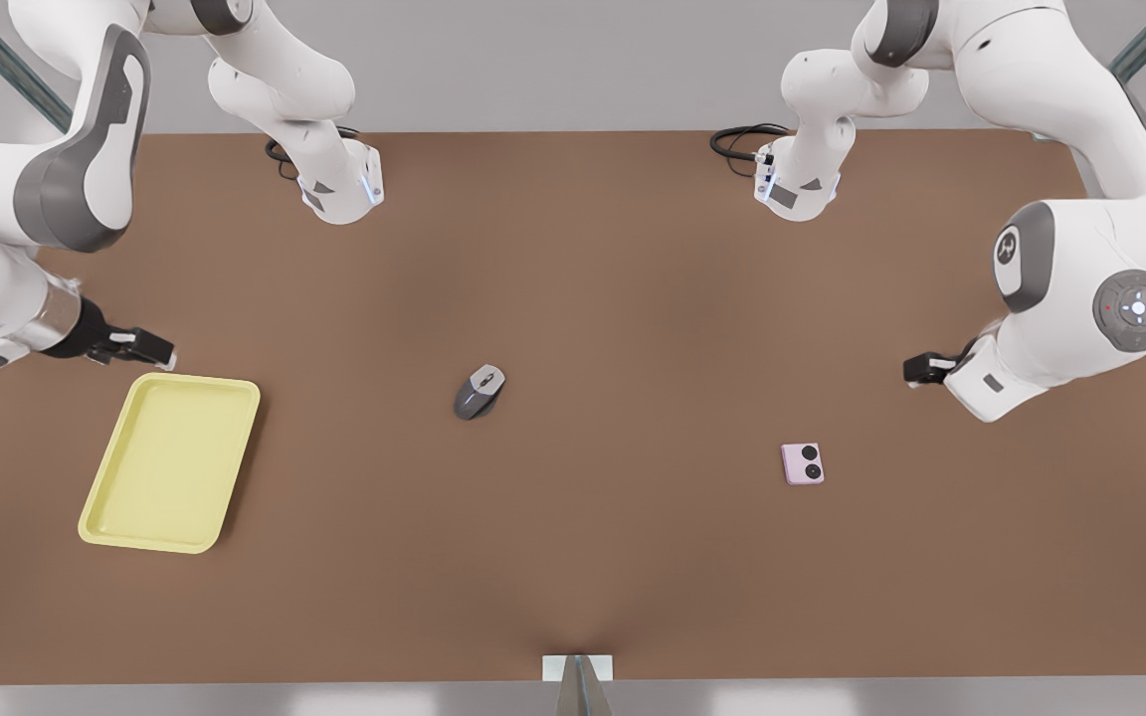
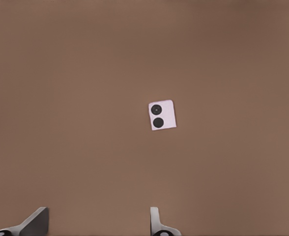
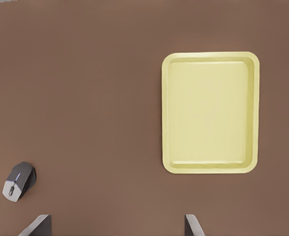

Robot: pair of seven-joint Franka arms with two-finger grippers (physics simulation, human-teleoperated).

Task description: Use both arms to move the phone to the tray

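The phone (image 1: 803,463) lies flat on the brown table (image 1: 633,557), its two black camera circles facing up, and nothing touches it. The left gripper (image 1: 916,369) is the one near it: in the front view it hangs above the table on the front view's right, and the phone sits a little away from it, toward the near edge and toward the table's middle. In the left wrist view the phone (image 2: 162,115) is ahead of the fingertips (image 2: 156,221) and well apart from them. Only the ends of the two fingers come into that picture — the rest is cut off — but they stand wide apart, so this gripper is spread and holds nothing.

The tray (image 1: 172,461) lies far from the phone, on the front view's left, with the grey computer mouse (image 1: 479,390) between them near the table's middle. The right gripper (image 1: 150,348) hangs just beyond the tray's far corner, not touching it. In the right wrist view the tray (image 3: 165,113) is ahead of this gripper, the mouse (image 3: 19,181) off to one side, and the two fingertips (image 3: 39,225) — again cut off at the picture's edge — are spread with nothing between them.

Both arms are partly out of the front view, their upper links cut off.
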